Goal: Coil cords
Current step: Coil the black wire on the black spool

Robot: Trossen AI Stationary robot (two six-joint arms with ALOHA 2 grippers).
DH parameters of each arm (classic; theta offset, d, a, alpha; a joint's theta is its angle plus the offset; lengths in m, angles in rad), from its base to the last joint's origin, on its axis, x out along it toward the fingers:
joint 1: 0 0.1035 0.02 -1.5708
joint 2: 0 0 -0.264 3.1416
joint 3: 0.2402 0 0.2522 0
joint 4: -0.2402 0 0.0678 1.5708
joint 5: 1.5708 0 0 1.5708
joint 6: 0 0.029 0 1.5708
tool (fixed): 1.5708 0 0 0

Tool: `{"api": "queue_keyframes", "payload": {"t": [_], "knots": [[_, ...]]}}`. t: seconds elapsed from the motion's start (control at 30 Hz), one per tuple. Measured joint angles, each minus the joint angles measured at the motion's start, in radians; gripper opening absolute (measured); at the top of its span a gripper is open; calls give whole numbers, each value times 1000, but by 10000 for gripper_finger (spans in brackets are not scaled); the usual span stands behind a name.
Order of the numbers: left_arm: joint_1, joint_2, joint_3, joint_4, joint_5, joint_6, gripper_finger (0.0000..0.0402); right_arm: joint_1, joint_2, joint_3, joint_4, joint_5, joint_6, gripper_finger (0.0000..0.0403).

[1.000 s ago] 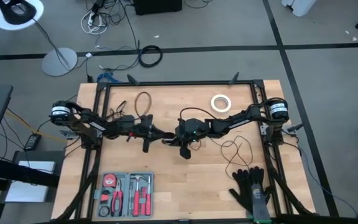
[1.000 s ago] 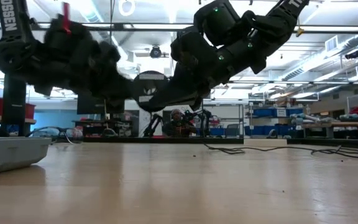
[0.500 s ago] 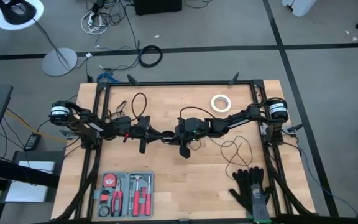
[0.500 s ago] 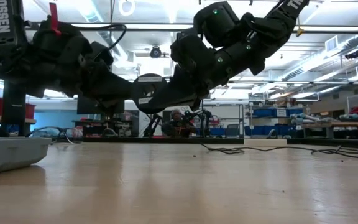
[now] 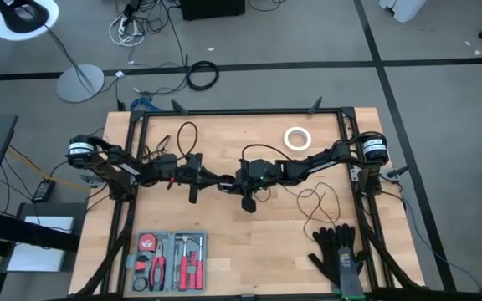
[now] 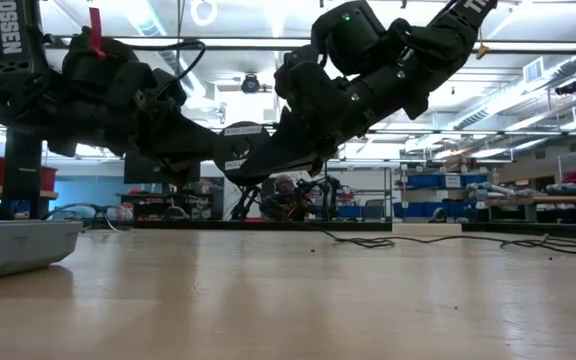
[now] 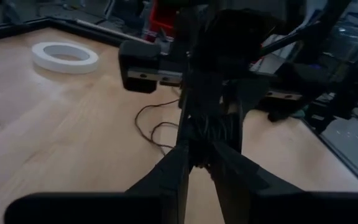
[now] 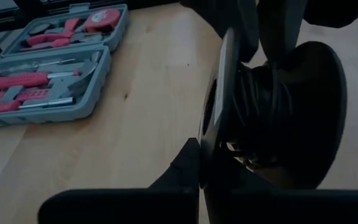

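One table [image 5: 249, 242] carries one grey tool case [image 5: 170, 259], one pair of black gloves [image 5: 339, 255] and one white tape ring [image 5: 297, 138]. Two claws meet above its centre: left claw [image 5: 218, 181] and right claw [image 5: 227, 185], each clenched on the puck [image 8: 278, 112]. One cord [image 5: 316, 201] trails beside the right arm.

Both arms are reaching inward from opposite sides, meeting above the table's middle. The left gripper [image 5: 216, 180] is pointing toward three o'clock, its fingers [image 7: 174, 168] standing narrowly apart. The right gripper [image 5: 229, 183] is pointing toward nine o'clock, fingers closed tight, nearly touching the left one's tips, both raised off the surface.
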Motion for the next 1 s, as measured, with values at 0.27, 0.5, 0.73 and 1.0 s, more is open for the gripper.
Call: {"api": "queue_keyframes", "payload": {"t": [0.27,0.5,0.73,1.0], "knots": [[3,0,28,-44,90,-1,76,1,0,0,-9,2,-26,0],[3,0,67,-110,126,28,75,2,0,0,-24,37,-26,0],[3,1,83,-119,169,68,11,2,-1,0,-40,61,-26,2],[3,1,84,-135,187,70,1,3,-1,0,-48,68,-26,2]]}}
